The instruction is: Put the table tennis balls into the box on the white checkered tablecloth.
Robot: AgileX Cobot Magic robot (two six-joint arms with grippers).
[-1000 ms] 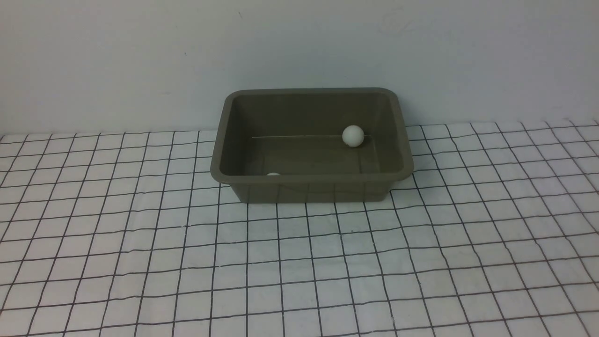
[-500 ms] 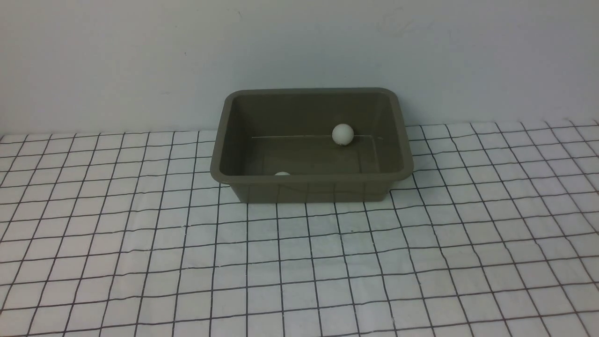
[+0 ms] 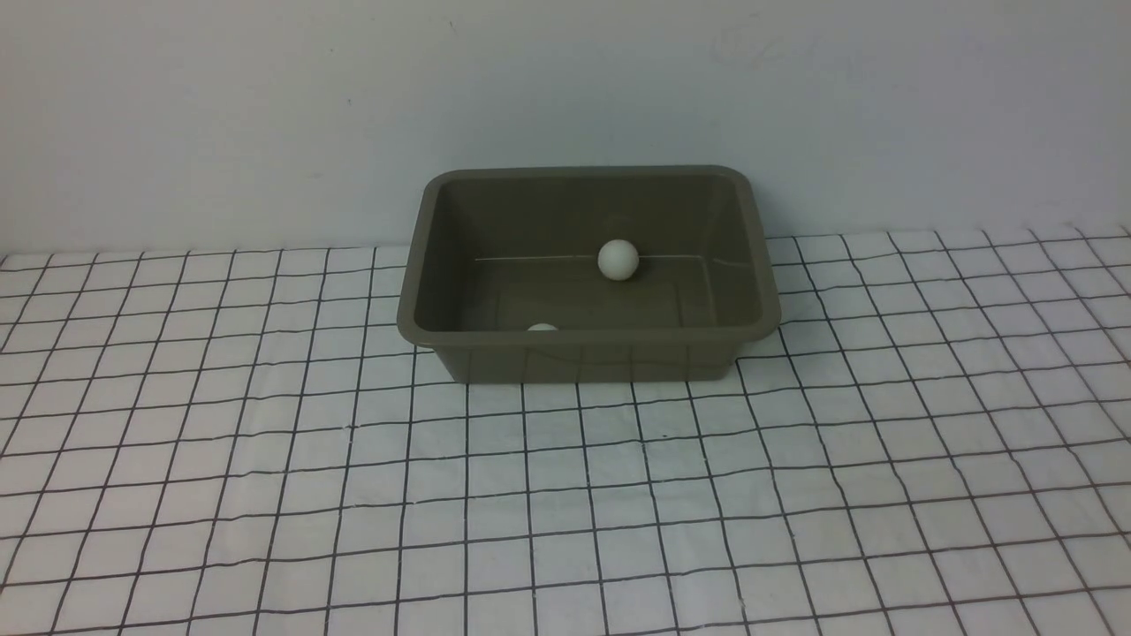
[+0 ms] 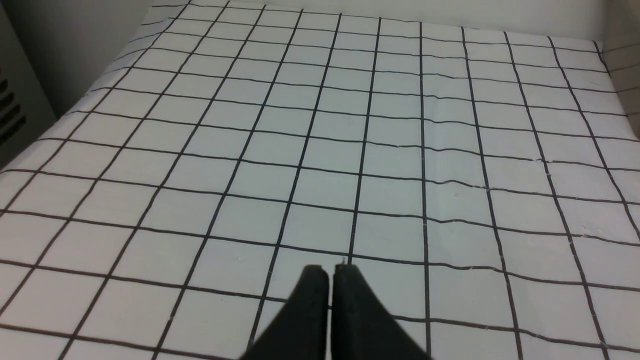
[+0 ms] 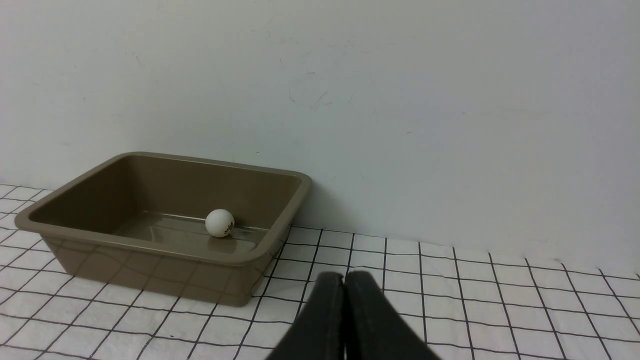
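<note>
Both grippers clenched on nothing, left gripper and right gripper well back. Both table tennis balls in the box, the near one barely visible. Only risk: bumping the box.

box on tablecloth against the wall, far ball and near ball inside it

Lab/test bench: plain white wall, grid-pattern tablecloth covering table, no decor.
</note>
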